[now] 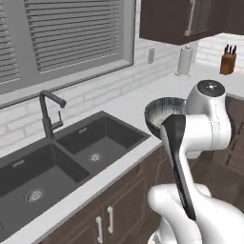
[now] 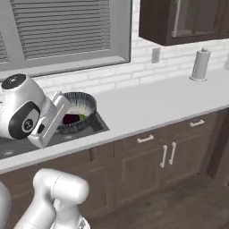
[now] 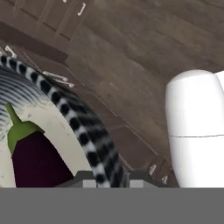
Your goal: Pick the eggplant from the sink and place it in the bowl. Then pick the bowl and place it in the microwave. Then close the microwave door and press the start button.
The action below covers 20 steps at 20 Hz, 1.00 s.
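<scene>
Bowl [image 2: 82, 108] with eggplant [image 3: 37, 159] inside, gripper [image 3: 107, 175] jaws pinching its rim, lifted near sink [image 1: 57, 164]; paper towel roll [image 2: 200, 65] far right; no legible writing.

You have a bowl [image 3: 83, 127] with a streaked dark-and-pale outside and rim, ceramic by the look, and a matt, pale speckled inside. The eggplant [image 3: 37, 159] in it is smooth dark purple with a green cap (little shine from the hand view). The sink [image 1: 71, 157] looks like matt dark grey stone or composite, its drains metal, the faucet [image 1: 50, 112] matt black. Your counter [image 2: 156, 105] is smooth pale stone, the cabinets [image 2: 170, 152] dark wood grain with metal handles, the wall [image 2: 112, 74] white brick, the floor [image 3: 144, 57] dull wood.
</scene>
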Available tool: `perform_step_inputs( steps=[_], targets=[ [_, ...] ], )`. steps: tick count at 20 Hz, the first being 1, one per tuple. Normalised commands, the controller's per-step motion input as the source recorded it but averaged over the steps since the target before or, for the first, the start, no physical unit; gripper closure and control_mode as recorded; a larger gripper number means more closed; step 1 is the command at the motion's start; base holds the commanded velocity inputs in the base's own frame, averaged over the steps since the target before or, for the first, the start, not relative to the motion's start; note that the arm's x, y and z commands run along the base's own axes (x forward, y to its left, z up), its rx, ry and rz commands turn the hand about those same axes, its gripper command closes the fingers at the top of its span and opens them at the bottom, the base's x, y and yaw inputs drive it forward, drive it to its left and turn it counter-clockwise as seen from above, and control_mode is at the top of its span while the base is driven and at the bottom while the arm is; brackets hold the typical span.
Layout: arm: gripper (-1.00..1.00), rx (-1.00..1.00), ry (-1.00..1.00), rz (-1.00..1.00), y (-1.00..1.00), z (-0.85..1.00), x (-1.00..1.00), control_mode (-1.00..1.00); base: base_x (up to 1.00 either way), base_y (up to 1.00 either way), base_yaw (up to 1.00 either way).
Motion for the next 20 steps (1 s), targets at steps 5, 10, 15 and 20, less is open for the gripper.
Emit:
perform_step_inputs(
  steps=[5, 10, 15, 20],
  targets=[
    [1.0, 0.0, 0.0, 0.0, 0.0, 0.0, 0.0, 1.0, -0.26, -0.13, -0.82],
    [1.0, 0.0, 0.0, 0.0, 0.0, 0.0, 0.0, 1.0, -0.15, -0.16, -0.82],
    [1.0, 0.0, 0.0, 0.0, 0.0, 0.0, 0.0, 1.0, -0.05, -0.16, -0.82],
    [1.0, 0.0, 0.0, 0.0, 0.0, 0.0, 0.0, 1.0, -0.01, -0.18, -0.81]
  ],
)
